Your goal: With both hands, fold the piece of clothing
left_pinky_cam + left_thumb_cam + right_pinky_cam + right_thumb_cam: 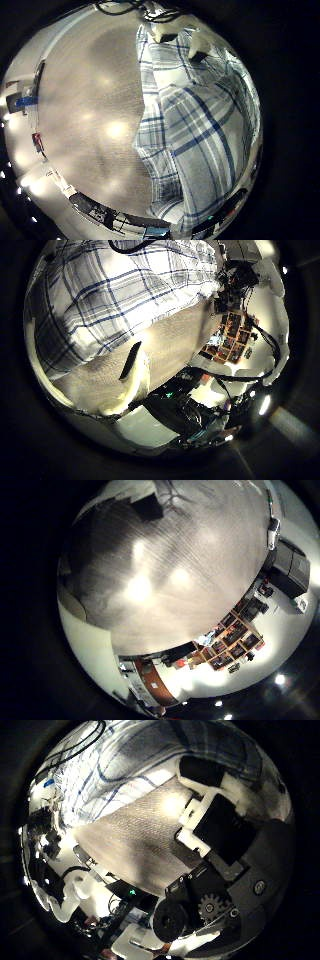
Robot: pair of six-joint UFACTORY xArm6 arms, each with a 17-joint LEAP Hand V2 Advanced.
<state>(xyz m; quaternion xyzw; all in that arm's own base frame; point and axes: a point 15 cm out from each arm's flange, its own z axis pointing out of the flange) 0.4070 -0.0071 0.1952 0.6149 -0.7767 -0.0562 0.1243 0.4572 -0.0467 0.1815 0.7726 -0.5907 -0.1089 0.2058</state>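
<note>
on table (90,110), plaid shirt (190,130) lies under left hand.

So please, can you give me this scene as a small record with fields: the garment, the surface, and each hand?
garment: plaid shirt, lying on the table, partly bunched
surface: table, bare beside the shirt
left hand: above the shirt; fingers not seen clearly
right hand: right hand over the table, near the shirt's edge, holding nothing visible
fold: no finished fold to be seen
</note>
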